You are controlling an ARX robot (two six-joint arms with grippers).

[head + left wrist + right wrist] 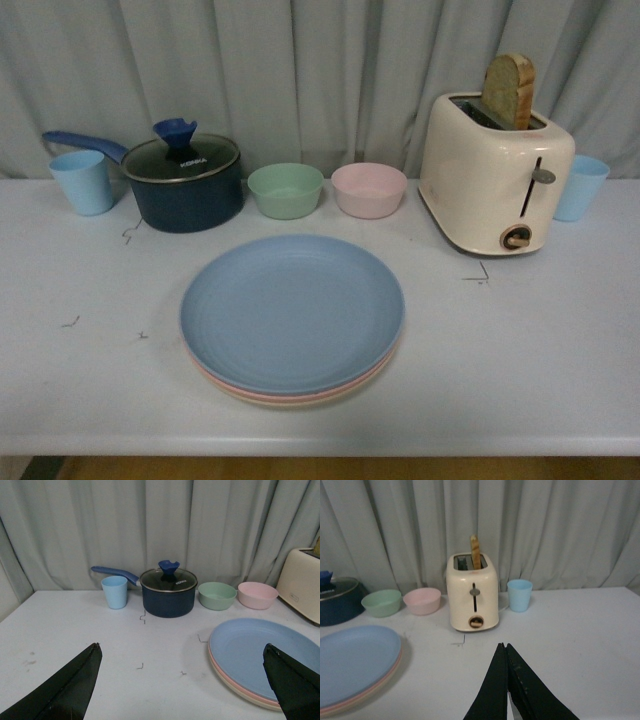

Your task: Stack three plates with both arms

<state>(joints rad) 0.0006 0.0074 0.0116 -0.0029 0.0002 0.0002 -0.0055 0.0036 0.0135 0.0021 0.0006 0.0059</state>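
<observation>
Near edge of the pale grey counter, centre: three round matte plates stacked, light blue plate on top, pink plate under it, cream plate at the bottom. Left tool spread wide above bare counter beside the stack, touching nothing. Right tool pressed closed, empty. Far edge, left to right: light blue cup, dark blue lidded saucepan, green bowl, pink bowl, cream toaster with bread, second blue cup.

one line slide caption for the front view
Light blue round plate stacked atop pink and beige plates on the white table.
</observation>
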